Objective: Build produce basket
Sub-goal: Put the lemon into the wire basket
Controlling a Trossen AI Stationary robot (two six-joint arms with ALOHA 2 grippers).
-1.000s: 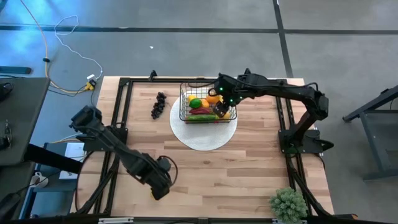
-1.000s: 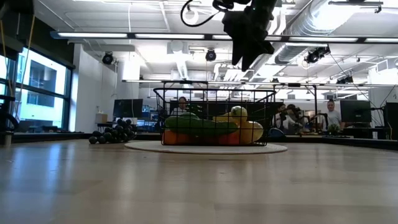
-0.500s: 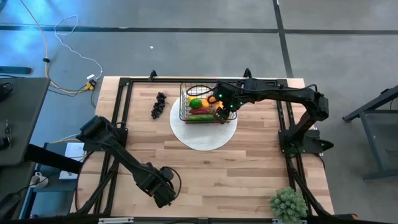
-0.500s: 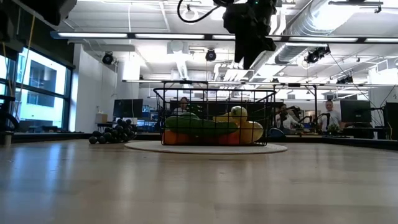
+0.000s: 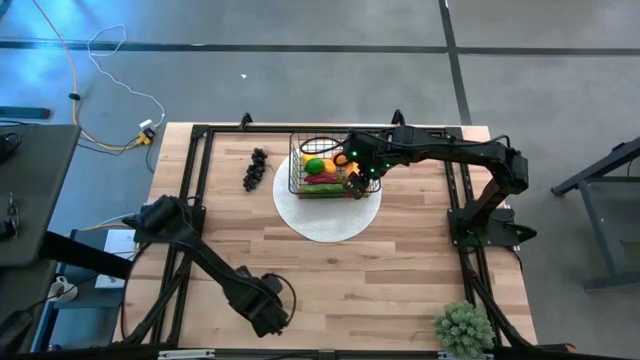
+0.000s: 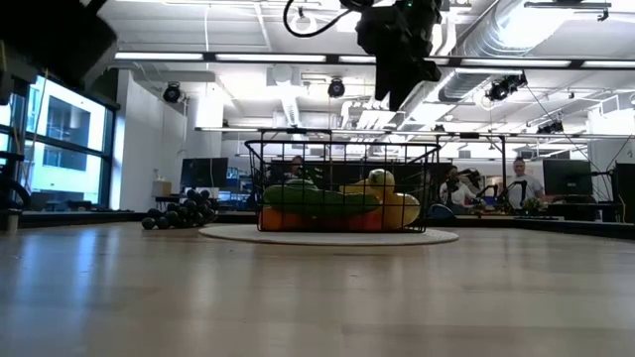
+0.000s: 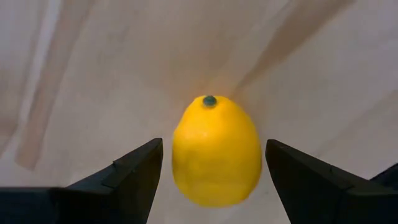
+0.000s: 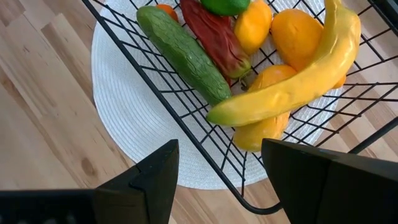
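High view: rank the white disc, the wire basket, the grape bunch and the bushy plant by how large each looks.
1. white disc, widest, though the basket hides part of it
2. wire basket
3. bushy plant, partly cut off by the picture's edge, so its place is less sure
4. grape bunch, smallest

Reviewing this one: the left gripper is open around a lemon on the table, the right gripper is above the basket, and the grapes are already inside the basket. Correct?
Not quite. The grapes lie on the table beside the basket, as the high view shows. The rest holds: the left gripper is open around the lemon, and the right gripper is above the basket.
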